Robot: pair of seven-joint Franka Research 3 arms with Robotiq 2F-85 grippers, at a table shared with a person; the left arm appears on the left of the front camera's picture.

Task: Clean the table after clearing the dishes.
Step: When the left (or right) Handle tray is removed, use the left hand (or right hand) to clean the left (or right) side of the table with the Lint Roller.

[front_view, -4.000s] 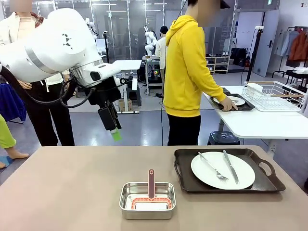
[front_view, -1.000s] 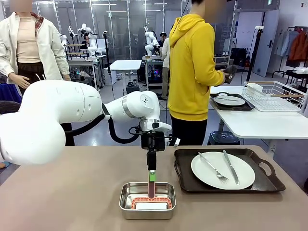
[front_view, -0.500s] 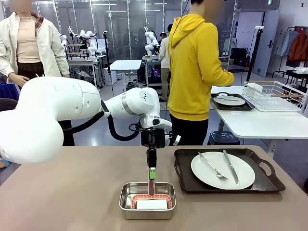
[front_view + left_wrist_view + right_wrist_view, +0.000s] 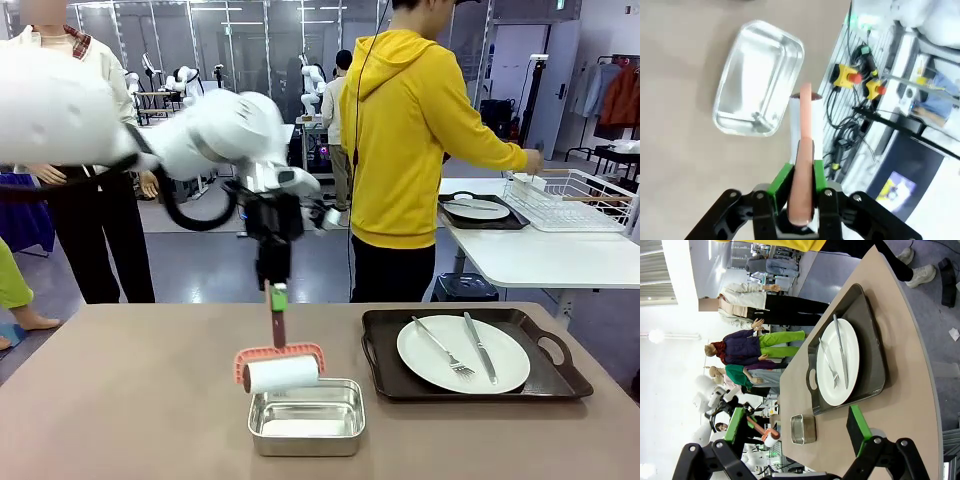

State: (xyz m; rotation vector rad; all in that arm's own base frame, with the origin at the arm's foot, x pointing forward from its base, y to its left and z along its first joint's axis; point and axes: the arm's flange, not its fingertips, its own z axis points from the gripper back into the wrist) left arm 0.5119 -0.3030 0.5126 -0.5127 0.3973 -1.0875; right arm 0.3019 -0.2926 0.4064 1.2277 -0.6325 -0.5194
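My left gripper (image 4: pixel 274 298) is shut on the brown handle of a lint roller (image 4: pixel 281 371), which hangs just above the back left rim of a small steel pan (image 4: pixel 306 415) on the table (image 4: pixel 140 400). From the left wrist, green pads (image 4: pixel 781 182) clamp the handle (image 4: pixel 803 195) and the pan (image 4: pixel 760 80) lies below. One of the dishes, a white plate (image 4: pixel 463 353) with fork and knife, sits on a dark tray (image 4: pixel 550 385) at the right. My right gripper (image 4: pixel 796 421) is open in the air, facing that plate (image 4: pixel 837 362).
A person in a yellow hoodie (image 4: pixel 410 150) stands at the far side with a hand at a wire rack (image 4: pixel 570 200) on a white side table (image 4: pixel 540 255). A second tray with a plate (image 4: pixel 480 210) rests there. The taupe top left of the pan is bare.
My left gripper has lifted the roller out of the steel pan and shifted slightly left. The person's arm has stretched out to the wire rack.
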